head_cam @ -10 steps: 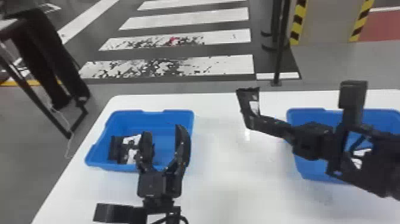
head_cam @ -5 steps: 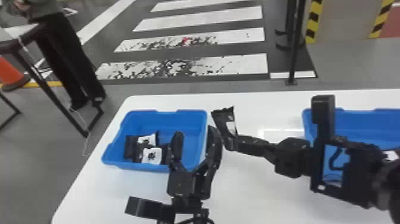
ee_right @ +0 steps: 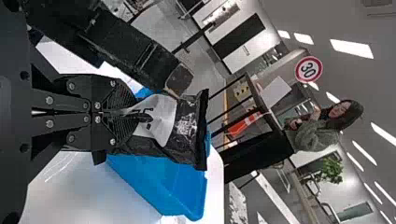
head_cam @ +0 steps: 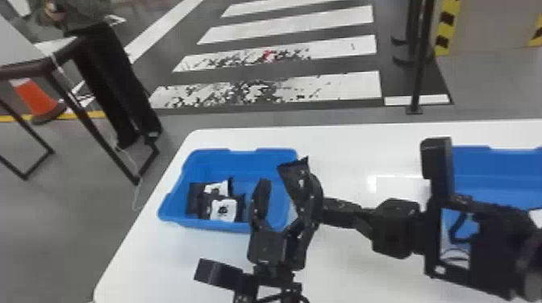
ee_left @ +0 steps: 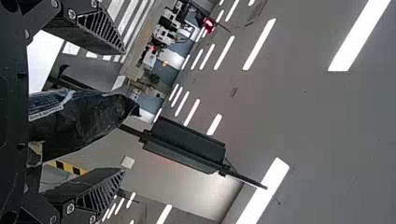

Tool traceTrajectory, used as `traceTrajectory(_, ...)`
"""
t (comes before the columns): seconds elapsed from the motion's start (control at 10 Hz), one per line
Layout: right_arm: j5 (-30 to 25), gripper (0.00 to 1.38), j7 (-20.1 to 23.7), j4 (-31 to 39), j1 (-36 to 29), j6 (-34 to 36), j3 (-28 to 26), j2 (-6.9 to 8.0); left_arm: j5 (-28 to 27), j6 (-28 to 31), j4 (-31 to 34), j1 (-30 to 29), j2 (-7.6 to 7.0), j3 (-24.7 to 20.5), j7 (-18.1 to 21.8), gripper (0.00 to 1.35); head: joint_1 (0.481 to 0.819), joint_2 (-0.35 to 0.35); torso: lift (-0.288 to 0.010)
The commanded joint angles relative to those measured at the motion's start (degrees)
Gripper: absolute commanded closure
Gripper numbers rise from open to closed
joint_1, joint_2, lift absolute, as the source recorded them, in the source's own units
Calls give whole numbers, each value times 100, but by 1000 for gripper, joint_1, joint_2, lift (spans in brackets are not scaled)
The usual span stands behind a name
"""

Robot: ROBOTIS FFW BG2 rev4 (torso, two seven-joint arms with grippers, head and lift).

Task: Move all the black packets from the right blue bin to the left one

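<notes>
My left gripper stands open in front of the right side of the left blue bin. My right gripper reaches in from the right, shut on a black packet that shows between and above the left fingers. In the left wrist view the open left gripper has the packet between its fingers. In the right wrist view the right gripper pinches the packet by its pale-labelled end. Black packets with white labels lie in the left bin. The right bin is partly behind the right arm.
Both bins stand on a white table, one at each side. An orange cone and another table with a person beside it are beyond the left edge. A dark post rises from the floor behind.
The head view has turned left. My right gripper has brought its packet leftward to the left gripper, closing the distance between them. The left gripper stays open.
</notes>
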State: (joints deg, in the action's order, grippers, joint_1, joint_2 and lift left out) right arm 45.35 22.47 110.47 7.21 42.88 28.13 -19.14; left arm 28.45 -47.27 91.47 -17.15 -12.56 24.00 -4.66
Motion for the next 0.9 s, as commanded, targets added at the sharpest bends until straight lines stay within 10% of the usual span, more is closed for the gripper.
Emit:
traceTrajectory(0.0,127,1234,3,13,39,0,215,-46,0,16,0,0,8,-12,0,165,695,326,-168)
traceTrajectory(0.2,172,1234,12,13,39,0,306,-55,-23,157,0,-14,17,-80,0,308,695,350,-168)
traceTrajectory(0.3,184,1234,12,-15,67,0,306,-55,-149,199,0,-42,34,-172,-26,1095,695,350,-168)
traceTrajectory(0.8,150,1234,12,-282,222,-197,306,-11,-12,16,0,-85,61,-297,26,1220,695,350,-168)
